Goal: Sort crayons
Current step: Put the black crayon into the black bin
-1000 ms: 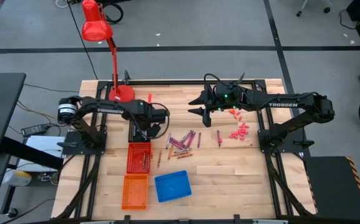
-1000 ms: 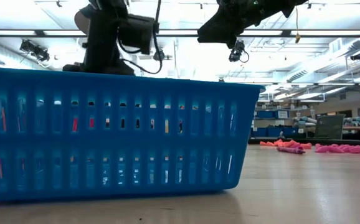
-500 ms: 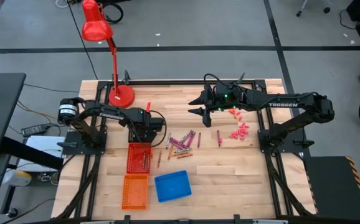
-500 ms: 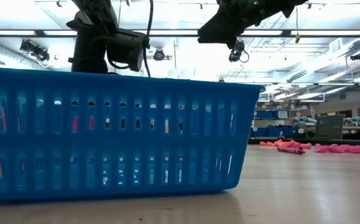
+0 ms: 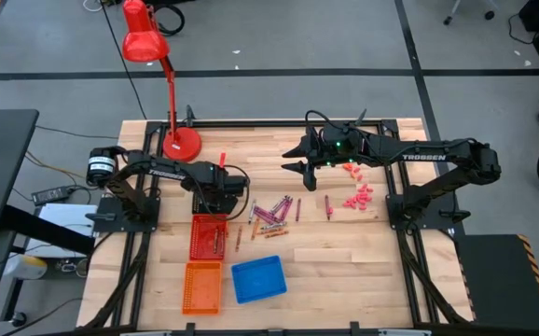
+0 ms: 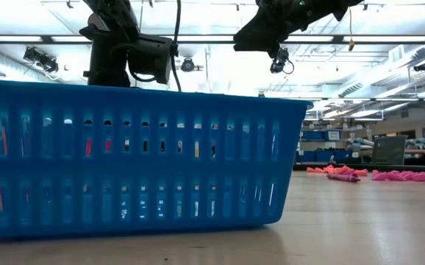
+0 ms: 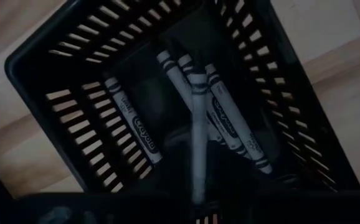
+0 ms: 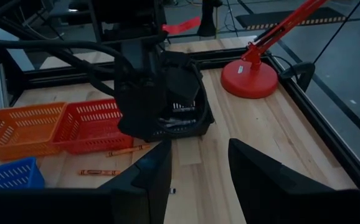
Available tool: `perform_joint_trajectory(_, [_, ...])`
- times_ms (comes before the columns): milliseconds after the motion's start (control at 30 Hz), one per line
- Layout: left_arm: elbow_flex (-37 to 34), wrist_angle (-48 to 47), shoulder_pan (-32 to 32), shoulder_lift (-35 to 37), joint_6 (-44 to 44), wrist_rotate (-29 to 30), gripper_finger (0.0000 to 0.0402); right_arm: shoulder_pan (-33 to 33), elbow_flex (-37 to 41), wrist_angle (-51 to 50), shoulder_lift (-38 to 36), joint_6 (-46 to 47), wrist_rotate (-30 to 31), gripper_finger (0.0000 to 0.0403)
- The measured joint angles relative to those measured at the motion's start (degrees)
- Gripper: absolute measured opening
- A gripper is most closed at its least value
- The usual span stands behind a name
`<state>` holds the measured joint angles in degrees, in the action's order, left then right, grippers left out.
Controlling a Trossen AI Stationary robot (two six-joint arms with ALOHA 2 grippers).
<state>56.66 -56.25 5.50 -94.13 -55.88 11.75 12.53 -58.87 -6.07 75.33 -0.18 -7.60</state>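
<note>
- Wood planks make up the desk (image 5: 344, 261), framed by black rails; beyond it we see grey floor, and the low view shows a bright hall with ceiling lights.
- We see the left pincer (image 5: 215, 187) hovering above a black basket (image 7: 55, 81), which holds several grey crayons (image 7: 220, 118); one grey stick hangs upright between its fingers, and it is letting that go.
- We see the right pincer (image 5: 299, 157) hanging over the far middle of the desk, its two fingers (image 8: 261, 174) spread apart and holding nothing.
- Loose crayons (image 5: 271, 213) lie scattered mid-desk, just beside a red basket (image 5: 207, 237); an orange basket (image 5: 202, 287) and a blue basket (image 5: 258, 279) sit nearer the front edge.
- Pink bits (image 5: 357, 196) lie near the right arm.
- A red lamp (image 5: 182, 140) stands at the far left.
</note>
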Motion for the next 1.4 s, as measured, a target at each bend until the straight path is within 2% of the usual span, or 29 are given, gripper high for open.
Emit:
perform_joint_trajectory(267, [0.00,-0.15,-0.02,1.02,-0.02,-3.82,0.0150,0.02,0.00,0.00,0.00,-0.73,0.33,0.0162])
perform_joint_trajectory(467, [0.62,0.26,-0.63,6.47,1.19,-4.09,0.0156,0.09,0.00,-0.16,0.00,-0.23,0.44,0.0162])
perform_joint_trajectory(633, [3.06,5.35,-1.27,10.77,11.58,-6.41,0.0155,0.63,-0.04,-3.02,0.18,0.46,-2.72,0.0162])
perform_joint_trajectory(833, [3.21,21.70,-4.57,11.69,24.71,-7.36,0.0155,0.68,-0.05,-5.41,0.46,-2.68,-0.30,0.0162])
perform_joint_trajectory(1000, [3.26,31.97,-6.34,10.82,17.92,-6.95,0.0155,0.72,-0.04,-6.48,-0.98,-1.38,3.22,0.0162])
perform_joint_trajectory(1167, [3.26,30.77,-7.12,10.32,4.09,-7.04,0.0155,0.78,-0.07,-11.39,-1.28,0.16,3.89,0.0162])
perform_joint_trajectory(1400, [3.30,30.54,-9.54,6.33,-4.52,-7.76,0.0155,1.04,-0.04,-16.52,0.59,-1.45,5.05,0.0162])
